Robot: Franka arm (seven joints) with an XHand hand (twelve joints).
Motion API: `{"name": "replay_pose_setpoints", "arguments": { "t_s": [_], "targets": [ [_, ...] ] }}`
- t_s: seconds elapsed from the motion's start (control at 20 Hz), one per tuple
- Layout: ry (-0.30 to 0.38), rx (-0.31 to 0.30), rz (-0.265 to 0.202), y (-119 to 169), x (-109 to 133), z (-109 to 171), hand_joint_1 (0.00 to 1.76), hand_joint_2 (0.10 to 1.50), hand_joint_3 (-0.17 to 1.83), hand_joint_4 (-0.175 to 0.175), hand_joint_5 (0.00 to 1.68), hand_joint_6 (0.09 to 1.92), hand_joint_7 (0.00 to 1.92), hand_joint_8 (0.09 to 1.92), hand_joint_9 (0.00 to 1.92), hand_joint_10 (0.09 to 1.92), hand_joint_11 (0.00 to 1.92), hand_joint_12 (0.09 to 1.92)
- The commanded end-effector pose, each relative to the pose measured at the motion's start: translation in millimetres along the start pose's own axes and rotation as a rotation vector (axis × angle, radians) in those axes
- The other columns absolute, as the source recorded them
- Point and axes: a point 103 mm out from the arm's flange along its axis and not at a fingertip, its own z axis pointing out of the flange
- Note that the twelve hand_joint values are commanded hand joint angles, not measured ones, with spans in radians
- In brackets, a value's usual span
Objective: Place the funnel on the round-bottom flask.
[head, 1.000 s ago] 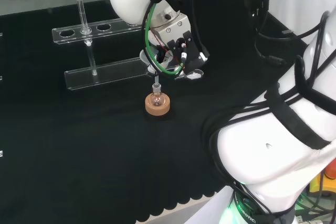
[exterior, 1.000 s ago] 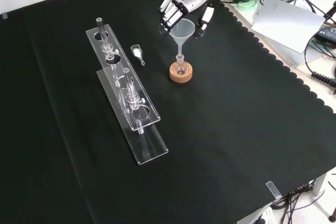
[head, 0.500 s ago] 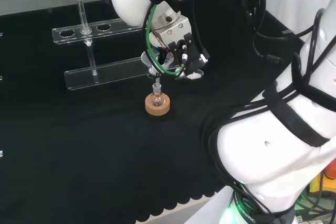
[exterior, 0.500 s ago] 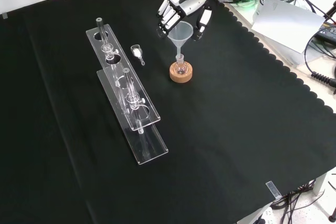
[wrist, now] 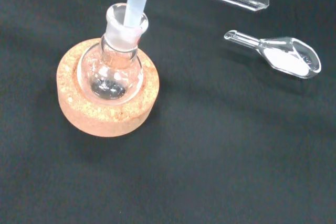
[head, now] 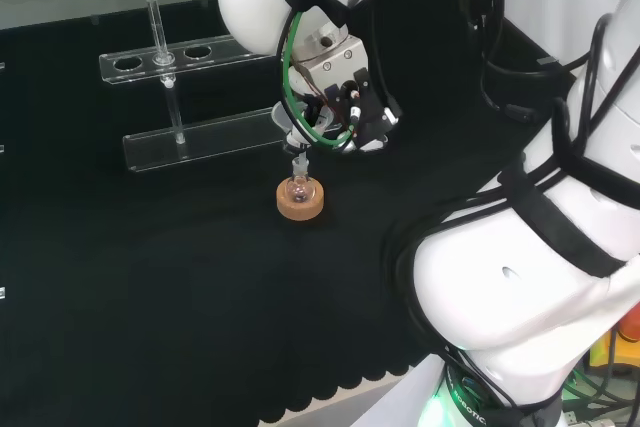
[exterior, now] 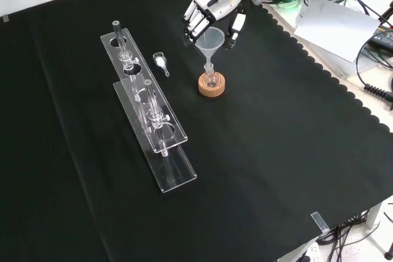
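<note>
1. Front view: the funnel is seen seated with its stem in the neck of the round-bottom flask, its wide cone uppermost and the whole tilted slightly.
2. The flask is carried by a cork ring on the black cloth of the desk.
3. The hand is placed just above and behind the funnel's cone, with its fingers pointed downward to the cone's left and the thumb to its right in the front view.
4. The fingers appear relaxed and spread rather than closed on the funnel; a gap seems to lie between them and the rim, though contact at the far side cannot be ruled out.
5. Wrist view: the stem of the funnel is shown entering the flask through its ground-glass neck, and the cork ring is seen round the bulb.
6. A small clear scoop holding white powder lies on the cloth near the flask, apart from it.
7. Head view: the hand is seen above and to the right of the flask.
8. A clear rack with upright glass tubes stands to the left in the front view, well apart from the flask.
</note>
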Motion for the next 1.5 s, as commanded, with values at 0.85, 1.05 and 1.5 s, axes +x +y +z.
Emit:
{"name": "replay_pose_setpoints", "arguments": {
  "t_s": [0.85,1.05,1.5],
  "targets": [
    [0.01,0.013,-0.006,-4,11,7,0.88,1.17,-0.17,0.007,0.79,0.78,0.62,0.64,0.96,0.41,0.68,1.23],
    [0.015,0.014,-0.012,-5,12,7,0.88,1.17,-0.17,0.007,0.79,0.78,0.62,0.64,0.96,0.42,0.68,1.23],
    [0.006,0.011,-0.001,-6,12,6,0.88,1.17,-0.17,0.006,0.79,0.78,0.62,0.64,0.96,0.42,0.68,1.23]
  ]
}}
